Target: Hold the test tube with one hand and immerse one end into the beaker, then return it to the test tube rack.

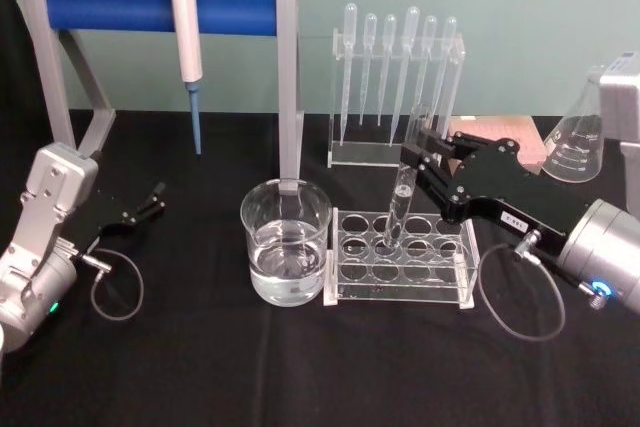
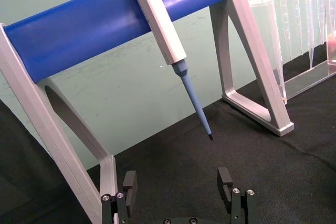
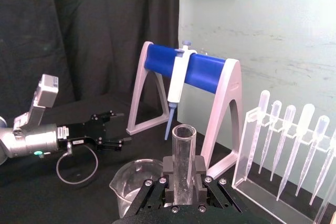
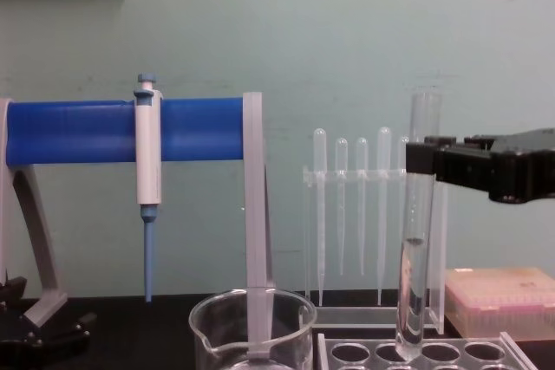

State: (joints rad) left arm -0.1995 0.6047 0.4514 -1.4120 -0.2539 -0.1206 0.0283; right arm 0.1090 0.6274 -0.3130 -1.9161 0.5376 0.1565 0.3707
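Tube clamped over the rack

Upright, the test tube is held with its rounded bottom just over the holes of the clear rack — near the middle of the black desk. The right end effector grips it high on the glass, jaws closed on either side, rim showing above them. A little liquid sits low in the tube. Just left of the rack, touching its foot, stands the beaker, part-filled with clear liquid. Toward the desk's left edge the left end effector hovers open — holding nothing. Droppers hang in a stand at the back edge, beside the pipette on its blue-barred stand.
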